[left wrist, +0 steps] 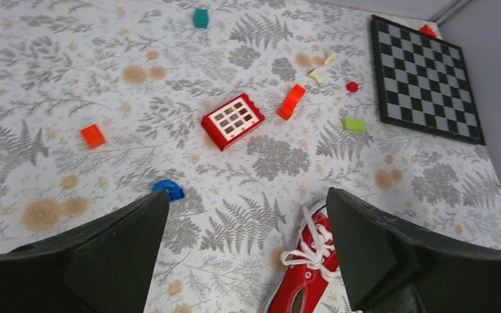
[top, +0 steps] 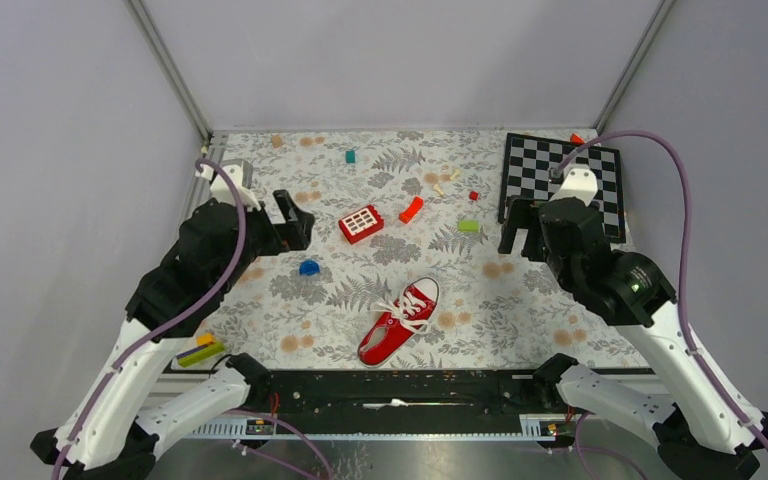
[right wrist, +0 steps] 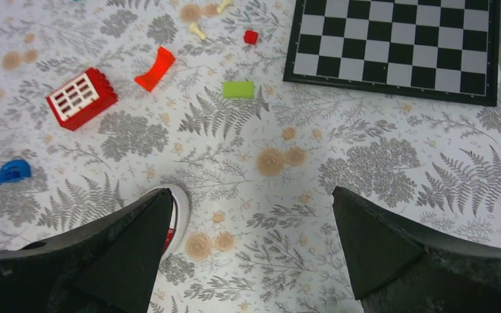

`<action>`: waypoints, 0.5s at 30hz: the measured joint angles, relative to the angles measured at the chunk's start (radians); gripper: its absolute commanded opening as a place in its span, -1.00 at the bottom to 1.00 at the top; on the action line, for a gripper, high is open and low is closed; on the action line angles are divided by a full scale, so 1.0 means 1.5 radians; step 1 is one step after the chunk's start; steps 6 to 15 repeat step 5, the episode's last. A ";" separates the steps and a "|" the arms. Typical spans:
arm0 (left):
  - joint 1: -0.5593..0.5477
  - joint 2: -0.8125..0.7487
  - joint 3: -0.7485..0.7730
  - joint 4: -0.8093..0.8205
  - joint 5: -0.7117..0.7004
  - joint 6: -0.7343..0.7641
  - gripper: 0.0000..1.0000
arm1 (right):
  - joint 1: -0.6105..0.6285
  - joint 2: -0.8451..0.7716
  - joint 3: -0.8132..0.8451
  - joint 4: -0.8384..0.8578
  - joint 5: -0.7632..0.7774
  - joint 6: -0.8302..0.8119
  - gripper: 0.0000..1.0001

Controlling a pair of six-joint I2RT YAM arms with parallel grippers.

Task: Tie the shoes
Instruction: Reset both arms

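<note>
The red sneaker [top: 400,320] lies on the fern-patterned cloth near the front middle, toe cap pointing away from the arms. Its white laces [left wrist: 313,251] cross the top, with one loop out to the left. My left gripper [top: 295,225] hovers left of and beyond the shoe, open and empty. In the left wrist view the shoe [left wrist: 310,277] shows beside the right finger, and the gripper [left wrist: 246,195] holds nothing. My right gripper [top: 522,240] hangs open and empty to the right, by the chessboard. The right wrist view [right wrist: 251,192] shows only the toe cap [right wrist: 177,208], behind the left finger.
A red block with white squares [top: 361,223], a curved red-orange piece [top: 411,209], a blue piece [top: 308,267] and a green block [top: 468,226] lie beyond the shoe. A chessboard [top: 560,180] sits at the back right. Small pieces are scattered at the back.
</note>
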State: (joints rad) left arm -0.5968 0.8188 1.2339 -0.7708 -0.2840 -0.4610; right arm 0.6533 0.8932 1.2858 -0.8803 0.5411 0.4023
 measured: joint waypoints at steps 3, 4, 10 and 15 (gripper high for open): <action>0.001 -0.022 -0.021 -0.030 -0.019 -0.004 0.98 | 0.000 -0.008 -0.028 -0.008 0.009 0.000 0.99; 0.001 -0.023 -0.026 -0.040 -0.023 -0.006 0.98 | 0.000 -0.008 -0.033 -0.010 0.011 0.000 0.99; 0.001 -0.022 -0.032 -0.050 -0.025 -0.007 0.98 | 0.000 -0.008 -0.040 -0.011 0.012 0.000 0.99; 0.001 -0.022 -0.032 -0.050 -0.025 -0.007 0.98 | 0.000 -0.008 -0.040 -0.011 0.012 0.000 0.99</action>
